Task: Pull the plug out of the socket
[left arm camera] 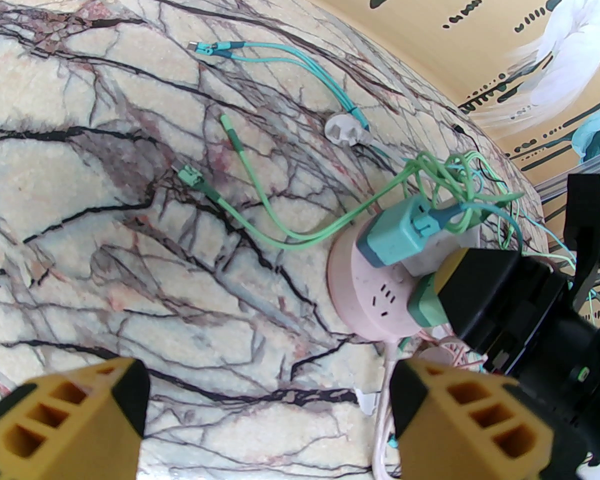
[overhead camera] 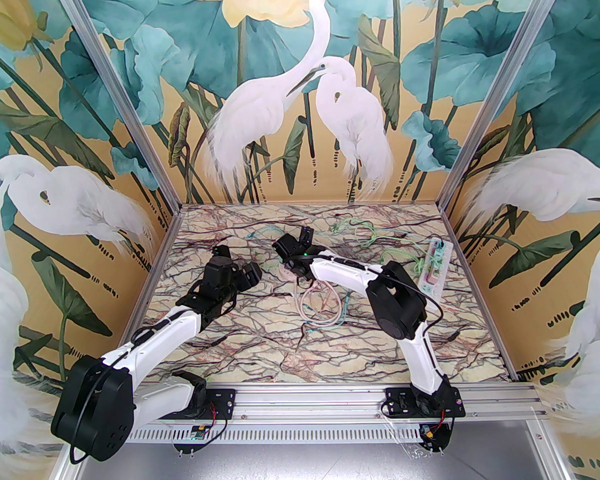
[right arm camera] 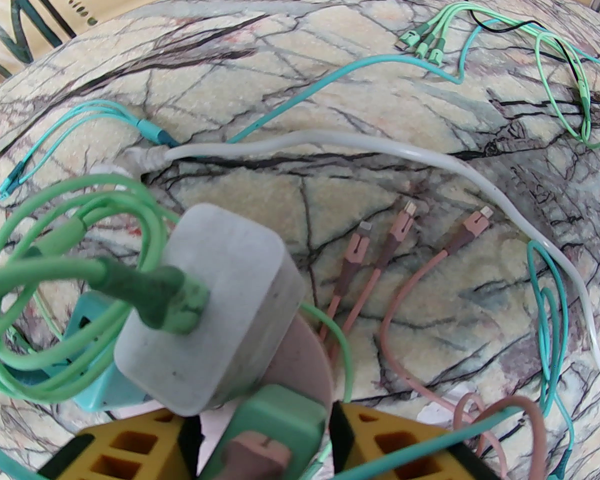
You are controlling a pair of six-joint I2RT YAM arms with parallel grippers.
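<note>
A round pink socket (left arm camera: 365, 293) lies on the marble table with three plugs in it: a teal plug (left arm camera: 395, 238), a white adapter (right arm camera: 215, 313) carrying a green cable, and a green plug (right arm camera: 275, 428) with a pink cable. My right gripper (right arm camera: 265, 433) is shut on the green plug, which sits on the socket's rim, one yellow-padded finger (left arm camera: 450, 273) against its side. My left gripper (left arm camera: 267, 403) is open and holds nothing. It hovers just left of the socket, close to the right gripper (overhead camera: 294, 263).
Loose teal, green and pink charging cables (right arm camera: 380, 258) and a white cord (right arm camera: 380, 148) trail around the socket. A white flat plug (left arm camera: 342, 130) lies beyond it. A white power strip (overhead camera: 437, 263) sits at the back right, and a pink cable coil (overhead camera: 320, 308) lies nearer.
</note>
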